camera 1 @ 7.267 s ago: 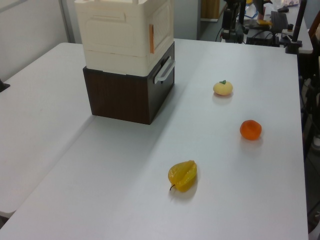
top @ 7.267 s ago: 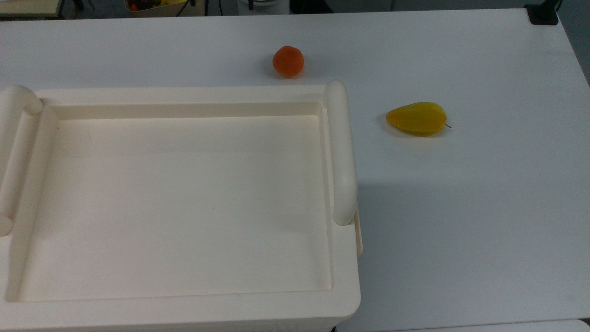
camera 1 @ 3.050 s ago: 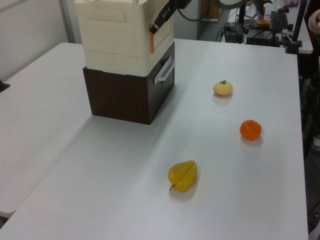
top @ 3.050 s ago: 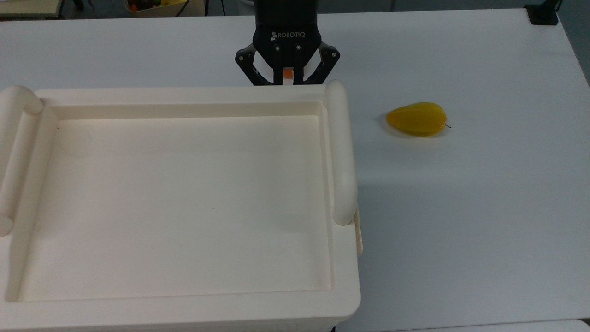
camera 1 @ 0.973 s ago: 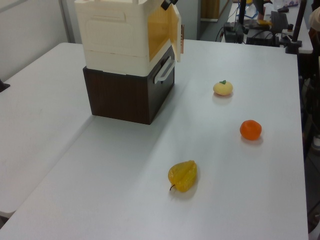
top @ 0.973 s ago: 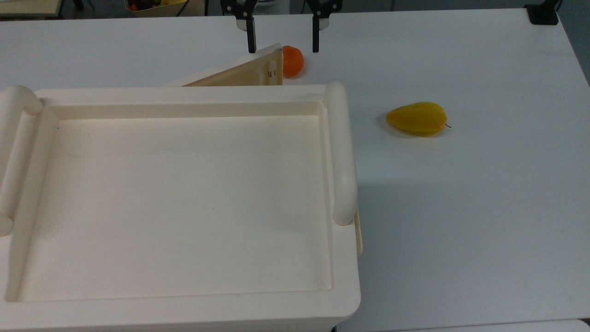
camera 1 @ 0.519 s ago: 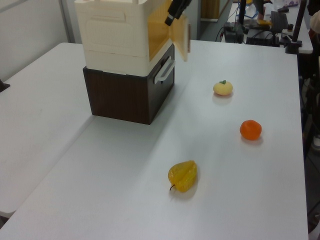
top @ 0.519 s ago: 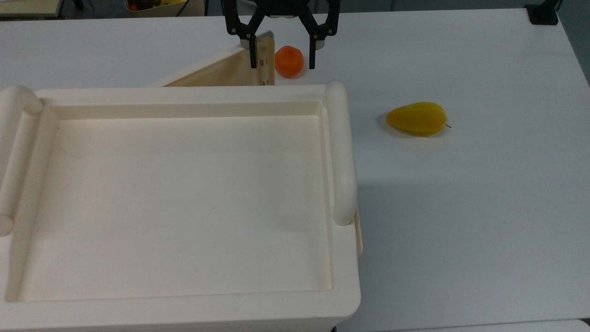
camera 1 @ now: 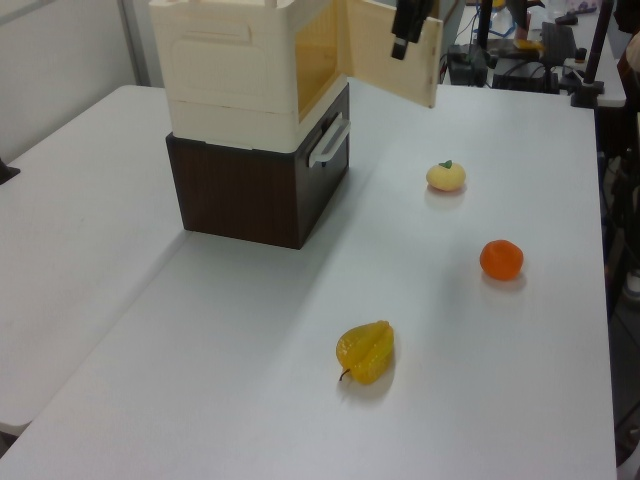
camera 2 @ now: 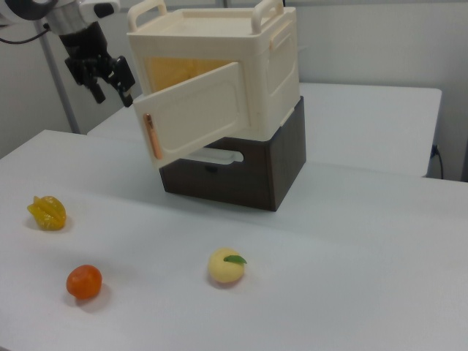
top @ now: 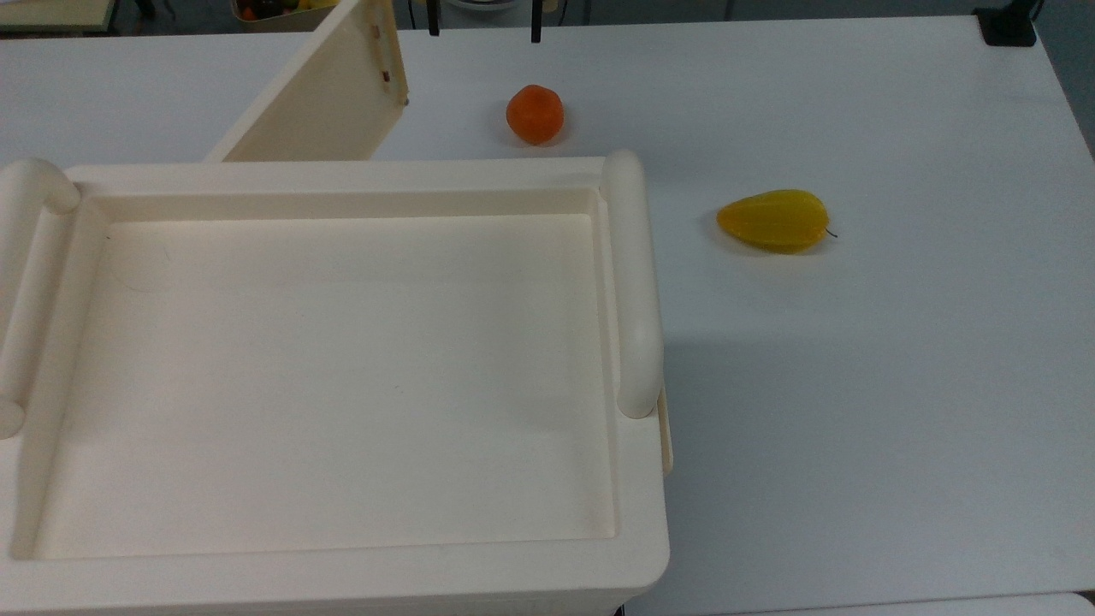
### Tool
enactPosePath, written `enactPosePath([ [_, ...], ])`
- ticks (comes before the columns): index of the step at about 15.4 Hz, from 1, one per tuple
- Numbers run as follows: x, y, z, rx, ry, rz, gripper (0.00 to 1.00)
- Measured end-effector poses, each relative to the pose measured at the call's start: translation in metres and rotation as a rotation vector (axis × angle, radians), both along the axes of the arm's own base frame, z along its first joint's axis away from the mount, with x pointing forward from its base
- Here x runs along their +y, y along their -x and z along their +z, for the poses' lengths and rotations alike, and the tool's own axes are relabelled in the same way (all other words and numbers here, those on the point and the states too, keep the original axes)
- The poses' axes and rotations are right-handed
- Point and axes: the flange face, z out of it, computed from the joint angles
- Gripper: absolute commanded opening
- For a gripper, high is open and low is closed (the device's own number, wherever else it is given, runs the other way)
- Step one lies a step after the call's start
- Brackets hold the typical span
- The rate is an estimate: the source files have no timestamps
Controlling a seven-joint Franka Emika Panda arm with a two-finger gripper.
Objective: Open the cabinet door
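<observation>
Nearest in the right view, a peach-like fruit [camera 2: 226, 266], an orange [camera 2: 83, 281] and a yellow starfruit [camera 2: 47, 212] lie on the white bench [camera 2: 351, 241], all well below and apart from the fingers [camera 2: 124, 89]. Behind them a dark brown drawer unit [camera 2: 241, 172] carries the cabinet [camera 2: 241, 66].

The cabinet door [camera 2: 197, 117] stands swung partly open on its hinge, showing the yellowish inside. Its free edge, with the reddish handle strip [camera 2: 148, 136], is the part closest to the fingers and hangs just below and beside them.

Farthest back, the fingers are spread wide and hold nothing. In the top view the two dark tips [top: 535, 30] stand clearly apart, with the door's free edge off to the top view's left of them and the orange below. A gap to the door seems to show in the right view. In the left view the fingers overlap the panel, so contact cannot be ruled out there.

The opening step looks still under way. The next move probably calls for pushing the door further open, then drawing the fingers clear without nudging the door back.
</observation>
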Motion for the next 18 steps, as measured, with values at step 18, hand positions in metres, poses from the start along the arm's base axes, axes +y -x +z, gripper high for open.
enactPosePath([
  [18,-0.045,0.032,-0.069,0.167,0.017,-0.061,1.0],
])
